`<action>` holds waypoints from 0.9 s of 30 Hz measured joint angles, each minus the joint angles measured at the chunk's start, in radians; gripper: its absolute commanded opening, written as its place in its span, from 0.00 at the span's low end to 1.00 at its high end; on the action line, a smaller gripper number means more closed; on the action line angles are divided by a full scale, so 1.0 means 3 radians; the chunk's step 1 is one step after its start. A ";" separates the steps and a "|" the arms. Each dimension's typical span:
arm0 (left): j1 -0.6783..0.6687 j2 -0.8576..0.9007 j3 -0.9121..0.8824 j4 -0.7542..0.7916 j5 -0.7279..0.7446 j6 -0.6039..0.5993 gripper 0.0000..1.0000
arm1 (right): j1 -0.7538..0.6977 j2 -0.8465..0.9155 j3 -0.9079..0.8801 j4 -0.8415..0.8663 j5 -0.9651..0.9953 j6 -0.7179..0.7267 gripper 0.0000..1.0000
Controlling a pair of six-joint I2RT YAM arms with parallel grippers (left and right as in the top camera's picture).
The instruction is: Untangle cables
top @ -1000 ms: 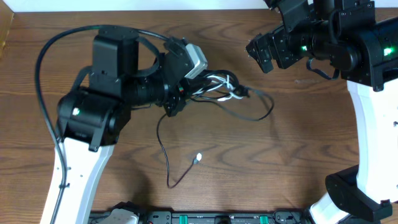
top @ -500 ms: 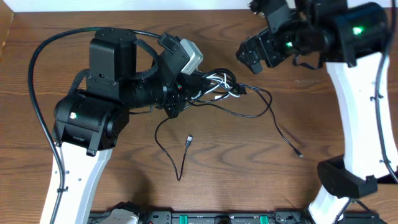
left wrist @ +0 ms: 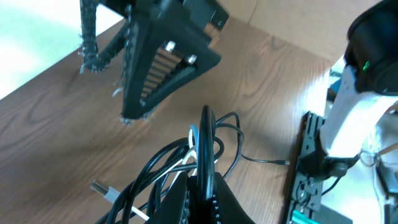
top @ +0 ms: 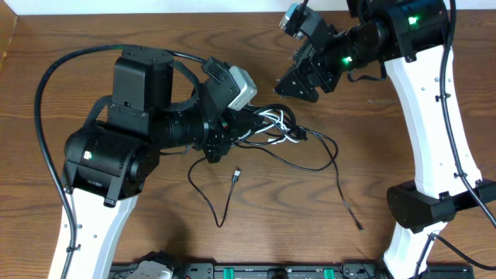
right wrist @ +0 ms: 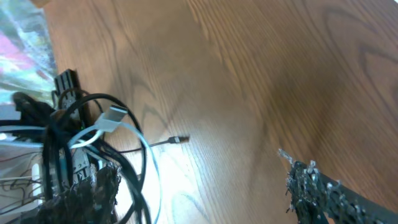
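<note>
my left gripper (top: 252, 124) is clamped on the cables (top: 279, 122), a knot of thin black loops around one white cord. my right gripper (top: 290, 85) hangs nearby, fingers apart.

Bunched cables (top: 280, 129) in left hand (top: 257, 124) at table (top: 302, 232) centre, right hand (top: 299, 82) just behind, ends trailing forward.
</note>
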 measured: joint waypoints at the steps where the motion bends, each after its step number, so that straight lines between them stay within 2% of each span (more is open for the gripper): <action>1: 0.0000 0.0000 0.0000 -0.0017 -0.0023 0.0031 0.08 | -0.0006 0.0000 0.0000 -0.0001 -0.0031 -0.0017 0.81; 7: 0.0000 0.0000 0.0000 -0.0130 -0.0174 0.0168 0.08 | -0.0011 0.0000 0.0000 -0.0163 -0.0224 -0.0148 0.79; 13: 0.0000 0.0001 0.0000 -0.0175 -0.0233 0.0263 0.08 | 0.0004 0.0000 0.0000 -0.0301 -0.0345 -0.0406 0.69; 20: 0.0000 0.0001 0.0000 -0.0122 -0.0253 0.0406 0.08 | 0.0239 0.0000 -0.0008 -0.0299 -0.0380 -0.0542 0.68; 24: 0.0001 0.0001 0.0000 0.0019 -0.0262 0.0454 0.08 | 0.0380 0.0000 -0.0038 -0.0300 -0.0334 -0.0587 0.55; 27: 0.0000 0.0001 0.0000 0.0025 -0.0264 0.0468 0.08 | 0.0434 0.0000 -0.0039 -0.0300 -0.0308 -0.0573 0.67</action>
